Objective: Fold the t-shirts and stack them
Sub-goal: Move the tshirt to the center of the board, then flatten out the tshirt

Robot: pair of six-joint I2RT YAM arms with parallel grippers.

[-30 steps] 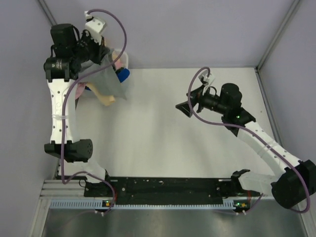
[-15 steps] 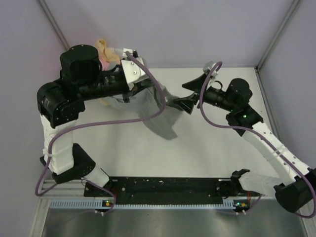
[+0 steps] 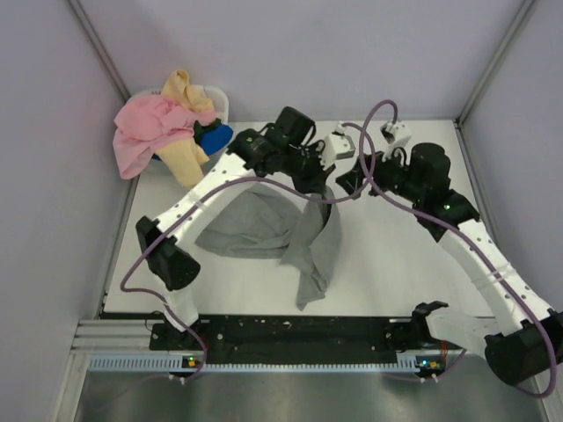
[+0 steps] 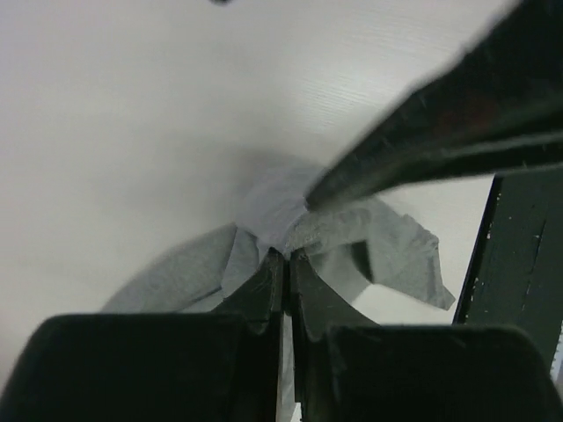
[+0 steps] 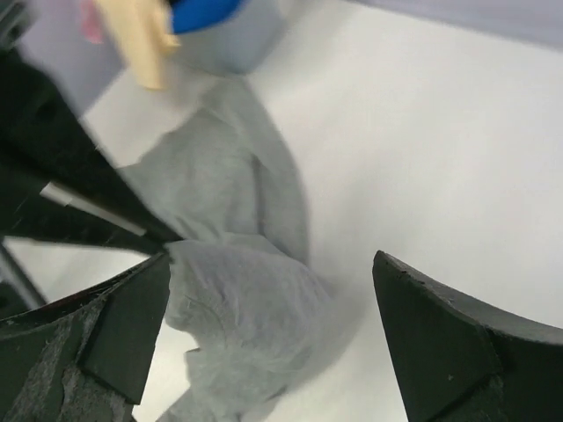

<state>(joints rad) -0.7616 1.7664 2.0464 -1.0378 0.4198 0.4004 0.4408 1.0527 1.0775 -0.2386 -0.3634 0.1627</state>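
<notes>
My left gripper [image 3: 318,186] is clamped on a bunched fold of the grey t-shirt [image 3: 255,224] over the middle of the tabletop [image 3: 396,264]. The rest of the shirt trails down onto the surface. My right gripper [image 3: 352,180] stands wide open just beside that fold, holding nothing. The pink t-shirt [image 3: 145,127], yellow t-shirt [image 3: 185,154] and blue t-shirt [image 3: 214,136] are heaped in the basket [image 3: 220,104] at the far left corner.
</notes>
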